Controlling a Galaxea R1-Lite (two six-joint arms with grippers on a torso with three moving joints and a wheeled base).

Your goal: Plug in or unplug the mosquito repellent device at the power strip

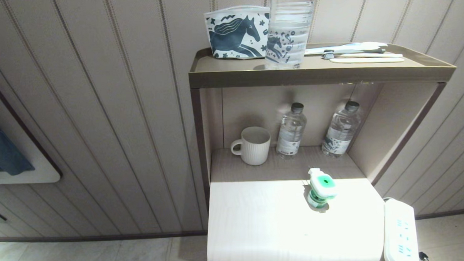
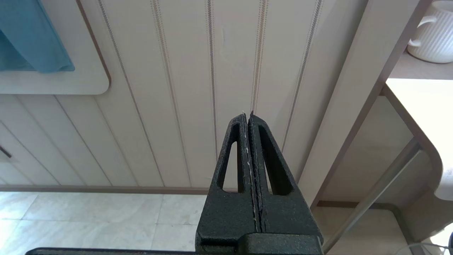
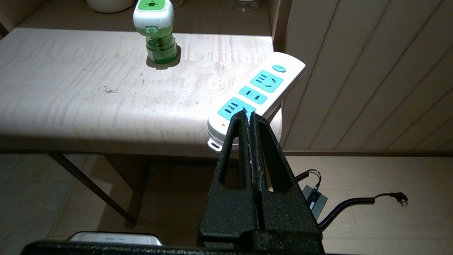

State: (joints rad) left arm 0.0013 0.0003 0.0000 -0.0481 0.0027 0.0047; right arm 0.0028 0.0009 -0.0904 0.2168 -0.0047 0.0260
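Two hands are clenched empty and back from the work: the left hand [image 2: 247,118] points at the panelled wall beside the shelf unit, the right hand [image 3: 248,117] hangs in front of the near edge of the surface [image 1: 258,230], roughly in line with the power strip [image 3: 256,95]. The mosquito repellent device [image 1: 321,187] stands upright on its green bottle toward the back of the surface, unplugged and well apart from the strip. The strip lies at the right corner, its far end poking past the edge, all sockets vacant.

So the job here looks like plugging in, and nothing has begun. The risks I see: the device is small and top-heavy, so a sideways nudge on approach could topple it toward the mug [image 1: 252,145] or the water bottles [image 1: 291,130] behind. The strip is loose and partly overhanging; pushing prongs in off-centre could slide or tip it off the corner. The device must also be turned so its prongs face the socket, which one hand may fumble.
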